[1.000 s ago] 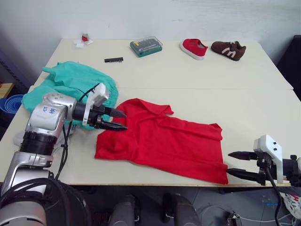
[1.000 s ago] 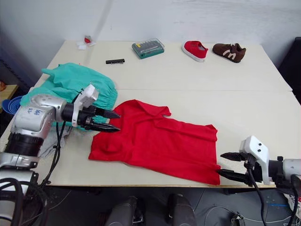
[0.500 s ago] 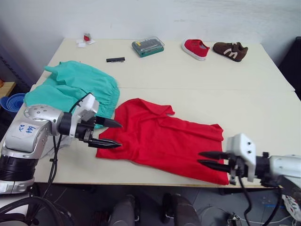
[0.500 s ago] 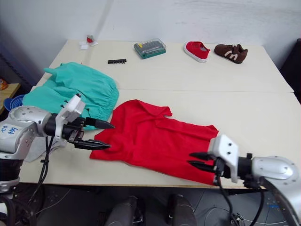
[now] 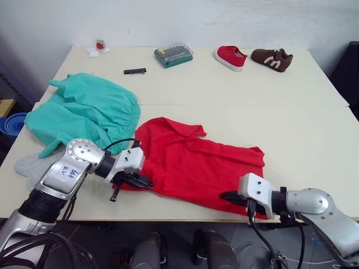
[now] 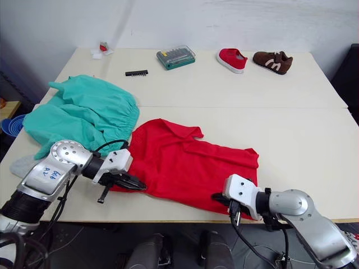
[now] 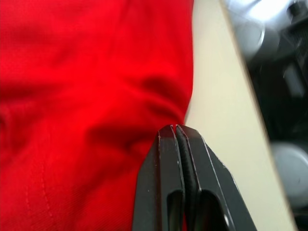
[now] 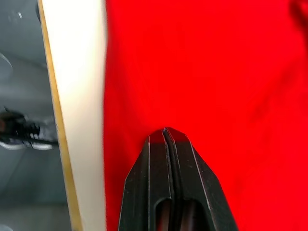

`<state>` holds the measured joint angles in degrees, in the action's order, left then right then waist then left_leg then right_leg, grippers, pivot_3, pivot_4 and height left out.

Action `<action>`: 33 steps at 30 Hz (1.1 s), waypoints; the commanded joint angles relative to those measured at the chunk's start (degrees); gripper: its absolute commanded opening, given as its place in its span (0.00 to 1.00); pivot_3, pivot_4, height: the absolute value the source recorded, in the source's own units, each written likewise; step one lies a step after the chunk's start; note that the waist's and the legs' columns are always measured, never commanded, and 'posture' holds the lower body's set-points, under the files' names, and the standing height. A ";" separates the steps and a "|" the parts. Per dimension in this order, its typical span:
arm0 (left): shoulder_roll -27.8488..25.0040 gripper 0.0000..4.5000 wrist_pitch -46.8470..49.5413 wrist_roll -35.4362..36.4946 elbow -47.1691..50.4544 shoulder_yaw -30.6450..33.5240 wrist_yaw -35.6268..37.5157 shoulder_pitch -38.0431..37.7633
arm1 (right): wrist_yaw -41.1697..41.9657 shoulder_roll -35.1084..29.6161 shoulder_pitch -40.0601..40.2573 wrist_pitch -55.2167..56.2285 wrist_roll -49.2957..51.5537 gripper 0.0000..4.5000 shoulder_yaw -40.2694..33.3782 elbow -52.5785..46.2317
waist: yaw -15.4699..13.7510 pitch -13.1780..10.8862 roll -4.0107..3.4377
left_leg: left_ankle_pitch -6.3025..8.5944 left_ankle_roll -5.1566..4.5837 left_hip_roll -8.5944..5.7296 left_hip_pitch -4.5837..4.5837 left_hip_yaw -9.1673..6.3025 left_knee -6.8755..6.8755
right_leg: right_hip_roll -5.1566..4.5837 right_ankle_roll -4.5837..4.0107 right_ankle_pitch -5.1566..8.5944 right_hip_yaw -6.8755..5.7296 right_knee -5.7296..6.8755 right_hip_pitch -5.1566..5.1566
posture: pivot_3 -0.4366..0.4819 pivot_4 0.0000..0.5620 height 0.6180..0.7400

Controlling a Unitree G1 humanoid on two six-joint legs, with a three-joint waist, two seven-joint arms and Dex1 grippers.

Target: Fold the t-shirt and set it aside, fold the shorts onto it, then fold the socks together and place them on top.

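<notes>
Beige table (image 5: 235, 84): red t-shirt (image 5: 196, 165) spread, rumpled; both jaws clenched on its near edge.

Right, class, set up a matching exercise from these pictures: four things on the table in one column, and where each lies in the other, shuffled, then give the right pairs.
Things
1. t-shirt
2. shorts
3. red shoe
4. green bit case

Places
A. far edge of the table, beside a brown shoe
B. near edge, between the left gripper and the right gripper
C. robot's left side, bunched up
D. far side, next to a black bit strip

Pairs: 1-B, 2-C, 3-A, 4-D
</notes>
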<state>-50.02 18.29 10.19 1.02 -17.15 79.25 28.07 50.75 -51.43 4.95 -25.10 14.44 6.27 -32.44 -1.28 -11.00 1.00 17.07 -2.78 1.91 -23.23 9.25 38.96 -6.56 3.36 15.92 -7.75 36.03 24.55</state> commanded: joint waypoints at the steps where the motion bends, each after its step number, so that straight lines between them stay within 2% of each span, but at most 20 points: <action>1: -2.37 0.01 -9.51 -6.63 -8.39 0.14 -2.31 0.37 | 0.67 -2.27 4.50 4.89 -3.47 0.00 -1.78 3.06 | -0.03 0.06 0.01 | 0.01 0.00 0.02 0.01 0.00 -0.02 | 0.00 -0.01 0.00 -0.01 -0.01 -0.01 | 0.48 0.27 1.00; 6: -6.49 0.01 -12.70 -4.44 -12.82 3.18 1.27 -1.68 | 3.14 -5.85 12.16 12.29 -4.23 0.00 -9.69 7.30 | 0.00 0.41 -0.12 | 0.30 0.01 0.07 0.26 -0.01 -0.05 | 0.00 -0.03 0.01 -0.02 -0.03 -0.20 | 0.48 0.27 1.00; 10: -9.98 0.01 -6.74 0.69 -9.43 7.29 5.15 -4.34 | 5.50 -6.76 14.63 14.73 -2.19 0.00 -15.30 8.40 | 0.19 0.46 -0.12 | 0.31 0.00 0.11 0.29 0.00 -0.08 | 0.00 -0.10 0.05 -0.02 -0.02 -0.21 | 0.48 0.27 1.00; 14: -10.19 0.01 0.00 4.22 -7.96 10.10 5.52 -2.37 | 6.21 -5.11 11.97 10.68 3.90 0.00 -17.21 3.90 | 0.11 0.44 -0.15 | 0.22 -0.04 0.13 0.13 0.00 -0.06 | 0.00 -0.11 0.06 -0.03 -0.01 -0.06 | 0.48 0.27 1.00; 19: -7.57 0.01 11.66 10.43 -4.16 11.32 5.38 2.51 | 3.85 -2.32 5.76 2.69 9.38 0.00 -14.50 -2.16 | -0.08 0.43 -0.14 | 0.12 -0.15 0.12 0.04 -0.06 -0.03 | 0.00 -0.11 0.06 -0.05 0.00 -0.03 | 0.48 0.27 1.00; 25: -3.66 0.01 7.69 5.21 -4.32 6.49 2.94 3.05 | 2.57 -1.54 2.64 1.32 5.52 0.00 -8.30 -2.12 | -0.01 0.43 -0.15 | 0.15 0.01 0.09 0.01 0.03 -0.03 | 0.02 -0.07 0.08 -0.04 -0.03 -0.01 | 0.48 0.27 1.00; 29: 2.45 0.01 0.10 -4.34 -16.20 2.52 -5.72 8.73 | 2.99 -2.53 3.55 2.53 1.44 0.00 -4.47 -0.61 | -0.20 0.40 -0.10 | 0.13 -0.04 0.06 0.00 0.08 0.05 | 0.06 -0.04 0.06 -0.03 0.00 -0.02 | 0.48 0.27 1.00; 33: 6.53 0.01 -9.85 -9.60 -26.53 0.76 -9.14 14.10 | 3.16 -2.93 4.23 2.18 -0.85 0.00 -2.91 -0.05 | -0.23 0.41 -0.09 | 0.08 -0.17 0.04 0.03 0.05 0.07 | 0.02 0.01 0.00 -0.01 0.00 -0.05 | 0.48 0.27 1.00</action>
<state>-44.23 12.14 3.58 -22.34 -15.71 72.43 41.03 53.69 -53.53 8.78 -23.49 14.41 3.24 -32.07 -1.51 -10.60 0.91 17.15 -2.99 1.94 -23.20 9.31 39.03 -6.56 3.38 15.89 -7.75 36.02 24.50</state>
